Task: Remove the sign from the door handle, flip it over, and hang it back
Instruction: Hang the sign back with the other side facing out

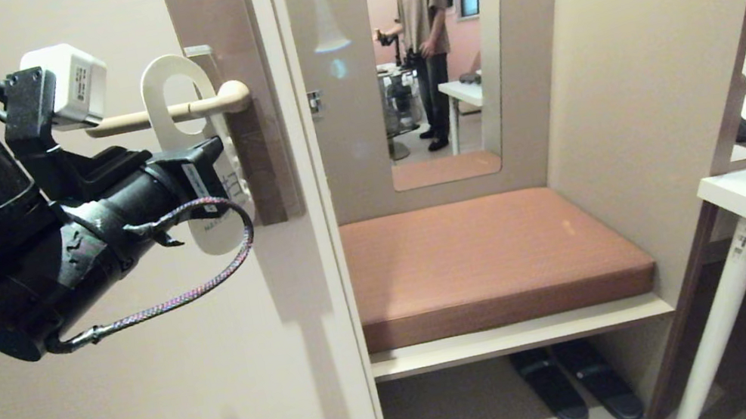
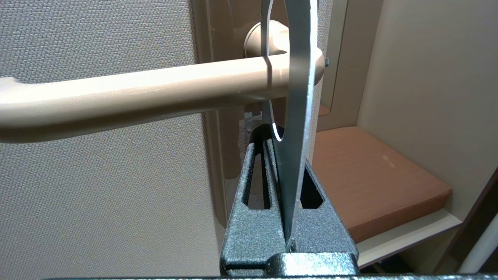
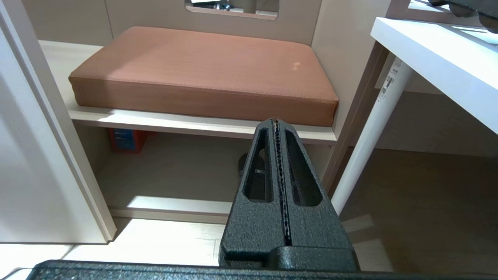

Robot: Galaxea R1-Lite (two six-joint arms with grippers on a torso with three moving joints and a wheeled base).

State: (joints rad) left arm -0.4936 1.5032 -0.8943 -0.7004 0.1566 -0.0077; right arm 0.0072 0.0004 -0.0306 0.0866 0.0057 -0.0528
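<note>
Left gripper clamped on the sign, which hangs on the door handle.
Sign's lettering mostly hidden behind the gripper; right gripper closed, empty, out of head view.

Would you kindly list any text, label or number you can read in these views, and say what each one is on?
None can be read.
Sign on the door handle: dark print on its white face, mostly hidden behind the left pincer, too small.
White camera box: sticker, too small.
White table leg: label, blurred.

no readable text, sign print too small
</note>
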